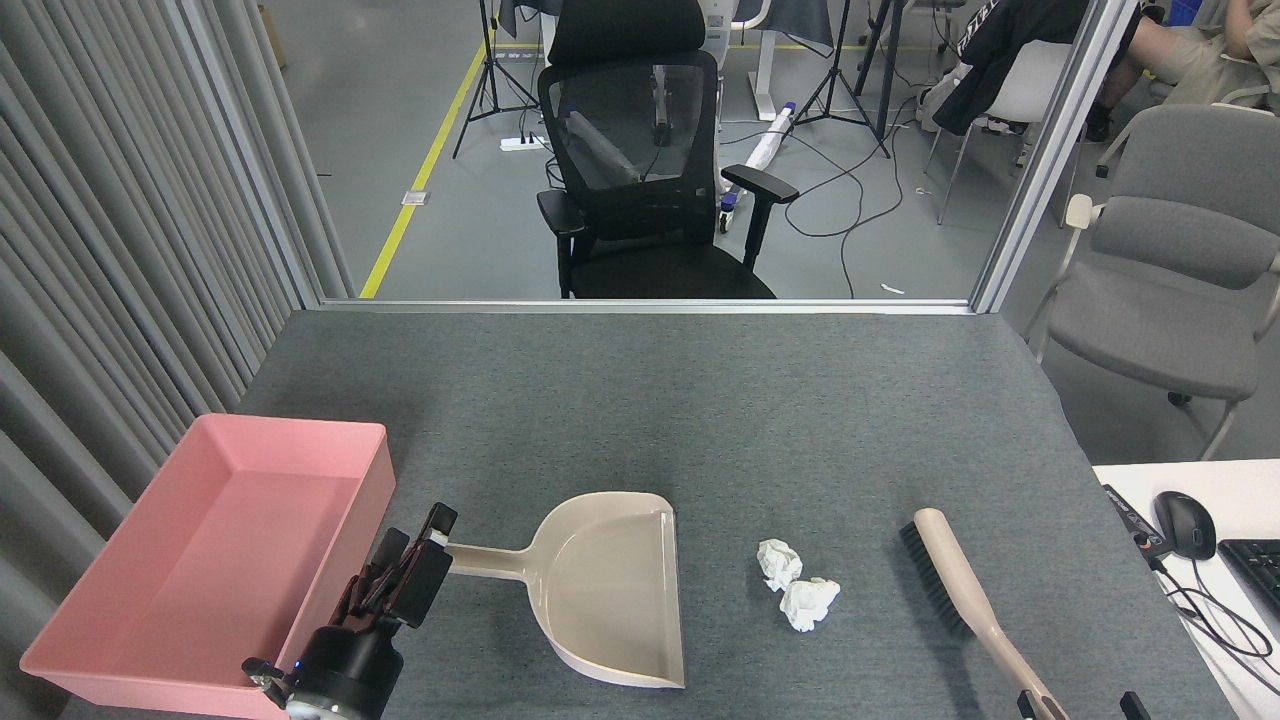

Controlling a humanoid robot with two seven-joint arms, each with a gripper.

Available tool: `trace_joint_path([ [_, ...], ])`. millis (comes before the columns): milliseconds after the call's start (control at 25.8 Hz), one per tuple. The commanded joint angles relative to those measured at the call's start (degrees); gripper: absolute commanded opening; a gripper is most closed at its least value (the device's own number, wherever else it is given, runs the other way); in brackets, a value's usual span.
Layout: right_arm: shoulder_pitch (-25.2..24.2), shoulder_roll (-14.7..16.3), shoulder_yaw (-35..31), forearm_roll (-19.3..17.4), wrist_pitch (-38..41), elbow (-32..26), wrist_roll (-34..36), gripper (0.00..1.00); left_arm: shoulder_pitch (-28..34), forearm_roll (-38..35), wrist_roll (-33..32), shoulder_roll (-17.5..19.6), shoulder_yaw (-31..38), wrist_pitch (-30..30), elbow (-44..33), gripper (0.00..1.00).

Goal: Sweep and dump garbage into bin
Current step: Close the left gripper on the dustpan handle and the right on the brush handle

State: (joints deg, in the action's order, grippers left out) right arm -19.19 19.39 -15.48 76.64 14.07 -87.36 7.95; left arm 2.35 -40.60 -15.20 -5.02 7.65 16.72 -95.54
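Left claw: we cannot tell whether our fingers are clenched on the dustpan's handle.
Right claw: only two dark finger tips show at the bottom edge, either side of the brush handle; grip cannot be told.
Dustpan: beige, flat on the grey bench, mouth toward the paper.
Garbage: two crumpled white paper balls touching, between dustpan and brush.
Brush: beige, bristles facing the paper.
Bin: pink tray at the bench's left edge, just beside our left arm.
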Motion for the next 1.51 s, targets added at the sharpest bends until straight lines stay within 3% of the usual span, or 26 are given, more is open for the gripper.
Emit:
trace_joint_path([
  [0, 1.1, 0.0, 0.0, 0.0, 0.0, 1.6, 0.0, 0.98, 0.0, 0.0, 0.0, 0.0, 0.0, 0.1, 0.0, 0.99],
  [1472, 5.5, 0.3, 0.8, 0.0, 3.1, 7.2, 1.5, 0.97, -0.3, -0.1, 0.0, 0.0, 0.2, 0.1, -0.4, 0.99],
])
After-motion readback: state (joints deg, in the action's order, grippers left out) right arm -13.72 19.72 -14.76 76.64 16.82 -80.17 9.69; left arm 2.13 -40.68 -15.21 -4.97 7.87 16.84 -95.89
